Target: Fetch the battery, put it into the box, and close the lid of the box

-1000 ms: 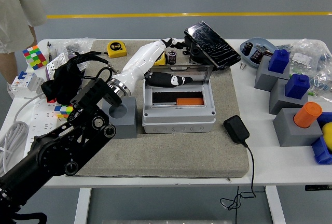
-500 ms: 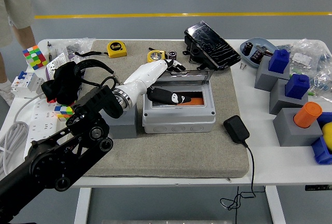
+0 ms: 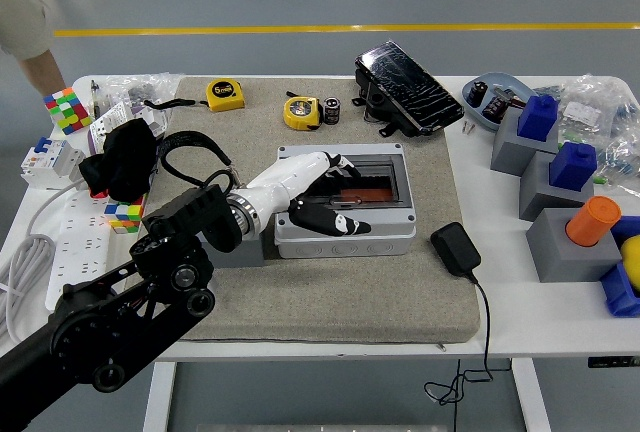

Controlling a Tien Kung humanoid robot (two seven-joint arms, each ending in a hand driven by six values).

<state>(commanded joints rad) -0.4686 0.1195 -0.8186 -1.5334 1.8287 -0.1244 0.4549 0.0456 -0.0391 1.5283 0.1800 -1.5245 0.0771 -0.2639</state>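
Resting flat on the grey box (image 3: 345, 237), the left hand (image 3: 318, 192) has loosely spread fingers, grasping nothing. A battery (image 3: 333, 109) stands beside the yellow tape measure (image 3: 300, 111) on the grey mat (image 3: 330, 292), grey floor beyond.

head view | high, robot's side | faces forward-down over table (image 3: 500, 317) (single view)

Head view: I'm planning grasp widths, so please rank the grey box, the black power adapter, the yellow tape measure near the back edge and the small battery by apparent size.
1. grey box
2. black power adapter
3. yellow tape measure, though it sits farther away, so its gap to the adapter is uncertain
4. battery
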